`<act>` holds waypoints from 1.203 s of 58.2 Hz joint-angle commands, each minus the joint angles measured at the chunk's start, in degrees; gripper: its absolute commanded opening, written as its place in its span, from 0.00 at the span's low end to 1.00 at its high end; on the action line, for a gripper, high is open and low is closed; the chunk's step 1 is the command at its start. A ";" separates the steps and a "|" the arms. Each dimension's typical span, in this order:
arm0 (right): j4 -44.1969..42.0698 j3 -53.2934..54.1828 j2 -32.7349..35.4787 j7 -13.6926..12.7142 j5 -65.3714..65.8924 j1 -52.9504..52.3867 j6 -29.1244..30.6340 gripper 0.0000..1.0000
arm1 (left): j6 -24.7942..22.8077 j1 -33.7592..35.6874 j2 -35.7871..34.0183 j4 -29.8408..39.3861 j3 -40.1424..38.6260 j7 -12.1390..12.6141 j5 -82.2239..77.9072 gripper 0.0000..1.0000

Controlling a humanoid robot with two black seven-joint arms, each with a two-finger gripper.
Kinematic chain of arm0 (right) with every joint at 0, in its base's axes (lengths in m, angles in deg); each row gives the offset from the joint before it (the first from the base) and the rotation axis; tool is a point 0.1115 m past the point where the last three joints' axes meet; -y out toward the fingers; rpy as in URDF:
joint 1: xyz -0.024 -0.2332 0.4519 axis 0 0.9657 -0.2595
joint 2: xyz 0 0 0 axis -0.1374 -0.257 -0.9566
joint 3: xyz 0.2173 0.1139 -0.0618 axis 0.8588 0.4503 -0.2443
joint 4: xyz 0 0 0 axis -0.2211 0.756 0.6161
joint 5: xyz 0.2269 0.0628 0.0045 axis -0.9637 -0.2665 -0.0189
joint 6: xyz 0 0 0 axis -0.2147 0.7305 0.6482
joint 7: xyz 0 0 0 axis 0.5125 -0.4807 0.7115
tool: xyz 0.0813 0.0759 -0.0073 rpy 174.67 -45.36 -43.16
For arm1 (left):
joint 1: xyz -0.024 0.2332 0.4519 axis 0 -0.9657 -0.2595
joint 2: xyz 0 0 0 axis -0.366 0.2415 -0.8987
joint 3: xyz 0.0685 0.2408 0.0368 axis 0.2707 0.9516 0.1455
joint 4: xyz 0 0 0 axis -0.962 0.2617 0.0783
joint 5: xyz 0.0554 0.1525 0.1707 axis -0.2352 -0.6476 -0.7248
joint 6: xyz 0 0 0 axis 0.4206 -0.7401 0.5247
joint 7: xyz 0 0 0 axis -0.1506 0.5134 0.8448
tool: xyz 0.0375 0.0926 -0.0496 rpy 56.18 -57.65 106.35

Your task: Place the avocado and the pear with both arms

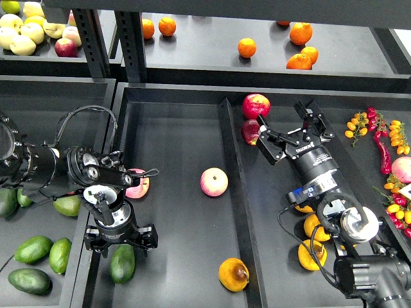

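Observation:
The dark green avocado (pixel 122 264) lies at the front left of the middle tray (pixel 180 128). My left gripper (pixel 119 240) is open and empty, its fingers spread just above the avocado's far end. The orange-yellow pear (pixel 233 274), with its brown spot facing right, lies at the tray's front edge, clear of both grippers. My right gripper (pixel 292 131) is open and empty over the right tray, far from the pear and beside a dark red apple (pixel 251 131).
A pink apple (pixel 214 181) sits mid-tray; another (pixel 137 185) is half hidden behind my left arm. A red apple (pixel 256 106) lies at the back. Several avocados (pixel 32 249) fill the left bin. Orange-yellow pears lie in the right tray, and peppers in the bin beyond it.

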 commanded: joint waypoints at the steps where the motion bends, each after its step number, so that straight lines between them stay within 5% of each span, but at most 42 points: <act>1: 0.02 -0.02 0.00 0.01 0.00 -0.01 0.00 0.99 | 0.00 -2.74 0.00 -2.32 -0.68 0.00 -0.61 0.99; 70: -0.07 -0.02 0.00 -0.07 0.00 0.08 0.18 0.99 | 0.00 -11.00 0.00 -10.23 -6.84 0.00 -8.08 0.91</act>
